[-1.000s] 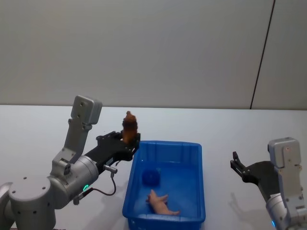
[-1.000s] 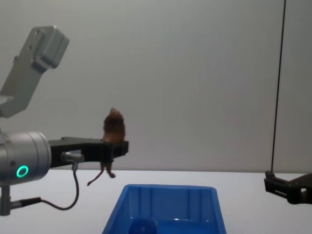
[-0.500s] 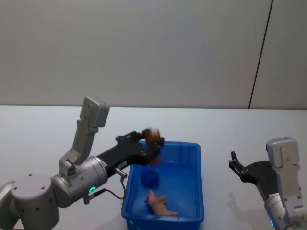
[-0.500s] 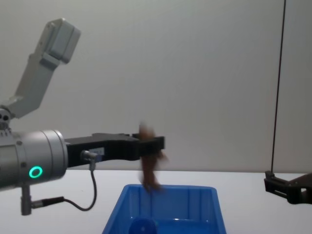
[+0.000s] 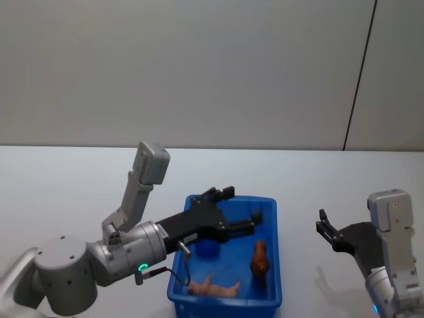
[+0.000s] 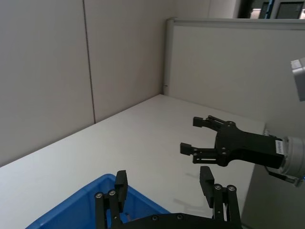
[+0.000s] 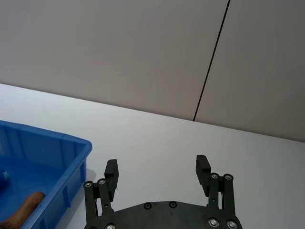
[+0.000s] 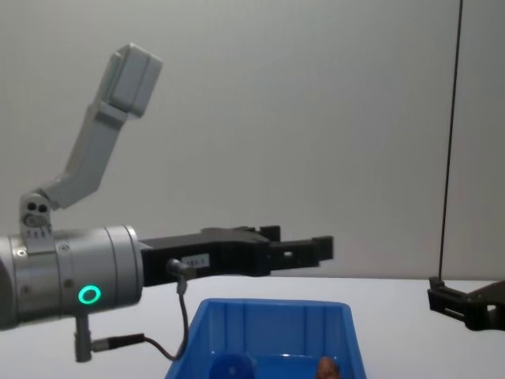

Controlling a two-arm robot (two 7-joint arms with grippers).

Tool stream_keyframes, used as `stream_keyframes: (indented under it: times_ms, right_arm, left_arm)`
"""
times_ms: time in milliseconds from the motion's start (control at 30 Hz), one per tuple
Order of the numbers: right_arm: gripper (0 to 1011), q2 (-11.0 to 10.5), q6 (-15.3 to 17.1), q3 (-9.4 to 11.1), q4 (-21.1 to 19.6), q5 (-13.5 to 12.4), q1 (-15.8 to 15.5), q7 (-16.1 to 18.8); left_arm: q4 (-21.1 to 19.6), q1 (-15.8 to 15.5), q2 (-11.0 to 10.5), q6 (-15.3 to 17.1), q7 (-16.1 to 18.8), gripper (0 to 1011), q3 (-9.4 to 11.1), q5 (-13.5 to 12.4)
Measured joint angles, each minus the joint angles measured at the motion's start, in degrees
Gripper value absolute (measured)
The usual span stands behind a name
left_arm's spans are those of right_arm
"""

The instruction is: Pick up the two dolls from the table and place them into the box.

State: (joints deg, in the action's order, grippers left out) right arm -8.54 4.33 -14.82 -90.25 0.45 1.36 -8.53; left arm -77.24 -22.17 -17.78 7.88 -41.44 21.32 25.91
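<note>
**Head view: brown doll in the box, left fingers spread above it**

Head view. Left gripper (image 5: 233,209) reaches out flat over the box (image 5: 273,213), fingers apart, nothing between them. Brown doll (image 5: 260,257) lies inside, toward the right wall. A round blue object (image 5: 207,246) sits on the box floor under the left gripper, partly hidden by it. The other doll, the pink toy (image 5: 213,288), lies near the front wall.

Handling, as a judgement: both dolls look small and light. The brown one has a rough surface, so the pads should bite well; best taken across the body, not by the thin limbs. The pink one looks smooth, likely to slip unless pinched across its widest part. Neither looks fragile.

Pose. Left forearm runs near level from the shoulder side across the box's near left rim; in the chest view the left gripper hangs well above the rim, fingers horizontal. The right gripper (image 5: 328,232) is parked over bare table (image 5: 66,179), well to the right of the box, fingers open and empty.

With both dolls in the box, the task looks done.
</note>
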Motion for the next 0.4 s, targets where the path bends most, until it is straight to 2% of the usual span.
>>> stream_keyframes:
  times_ms: [67, 400]
  right_arm:
    - [1001, 0.0, 0.0, 0.0, 0.0, 0.0, 0.0, 0.0]
    - [1001, 0.0, 0.0, 0.0, 0.0, 0.0, 0.0, 0.0]
  left_arm:
    - [0.84, -0.42, 0.32, -0.32, -1.27, 998, 0.22, 0.09]
    - [3.27, -1.62, 1.21, -1.24, -5.09, 1001, 0.88, 0.32]
